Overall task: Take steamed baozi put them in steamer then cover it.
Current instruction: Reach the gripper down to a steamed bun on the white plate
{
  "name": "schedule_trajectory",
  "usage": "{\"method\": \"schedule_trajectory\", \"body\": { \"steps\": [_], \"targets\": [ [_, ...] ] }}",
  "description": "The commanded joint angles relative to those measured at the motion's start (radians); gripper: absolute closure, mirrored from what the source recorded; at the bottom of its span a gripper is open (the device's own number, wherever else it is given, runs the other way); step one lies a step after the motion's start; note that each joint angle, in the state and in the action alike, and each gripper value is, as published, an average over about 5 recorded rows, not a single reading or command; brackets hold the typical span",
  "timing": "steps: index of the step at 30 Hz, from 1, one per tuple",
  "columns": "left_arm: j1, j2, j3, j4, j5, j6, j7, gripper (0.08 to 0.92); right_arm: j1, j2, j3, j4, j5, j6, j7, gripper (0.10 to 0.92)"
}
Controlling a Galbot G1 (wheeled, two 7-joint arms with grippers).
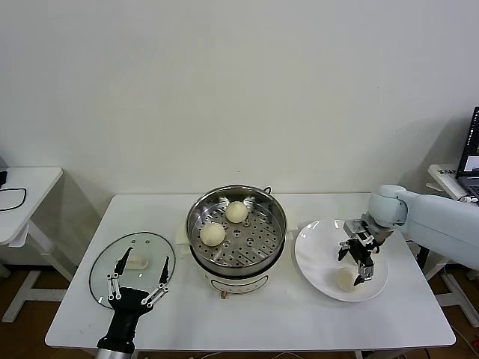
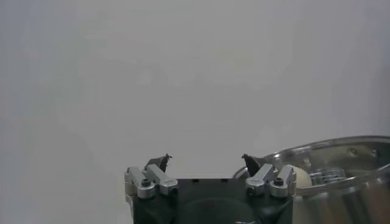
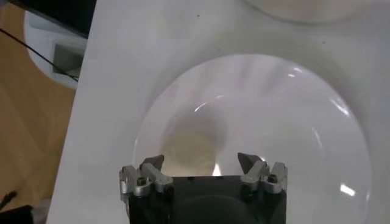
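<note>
The steamer (image 1: 236, 258) stands mid-table with two baozi in its basket, one at the back (image 1: 236, 212) and one at the front left (image 1: 212, 234). A third baozi (image 1: 346, 279) lies on the white plate (image 1: 322, 243) to the right; it also shows in the right wrist view (image 3: 192, 152). My right gripper (image 1: 357, 262) hangs open just above that baozi, its jaws to either side (image 3: 200, 162). The glass cover (image 1: 112, 262) with its white handle (image 1: 135, 262) lies flat on the table at left. My left gripper (image 1: 138, 274) is open over the cover's near edge.
The steamer's rim (image 2: 332, 149) shows beside my left gripper (image 2: 205, 161) in the left wrist view. A small side table (image 1: 22, 194) stands at far left, and a laptop (image 1: 470, 149) at far right. The table's front edge is close to the plate.
</note>
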State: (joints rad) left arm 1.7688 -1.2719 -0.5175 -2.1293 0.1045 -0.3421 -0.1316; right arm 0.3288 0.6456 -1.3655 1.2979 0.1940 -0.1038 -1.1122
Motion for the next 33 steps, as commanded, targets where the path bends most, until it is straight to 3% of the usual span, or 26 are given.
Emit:
{"method": "schedule_trajectory", "body": {
  "steps": [1, 16, 33],
  "targets": [
    [-0.003, -0.001, 0.002, 0.002, 0.0, 0.0, -0.001, 0.177, -0.053, -0.012, 0.027, -0.002, -0.027, 0.006, 0.037, 0.203],
    [-0.006, -0.002, -0.001, 0.013, -0.003, 0.004, -0.01, 0.177, -0.082, -0.013, 0.048, 0.005, -0.047, 0.002, 0.089, 0.214],
    [-0.001, 0.007, -0.001, -0.012, -0.004, 0.01, -0.014, 0.177, 0.137, -0.034, 0.039, 0.114, -0.033, 0.052, 0.031, 0.354]
  ]
}}
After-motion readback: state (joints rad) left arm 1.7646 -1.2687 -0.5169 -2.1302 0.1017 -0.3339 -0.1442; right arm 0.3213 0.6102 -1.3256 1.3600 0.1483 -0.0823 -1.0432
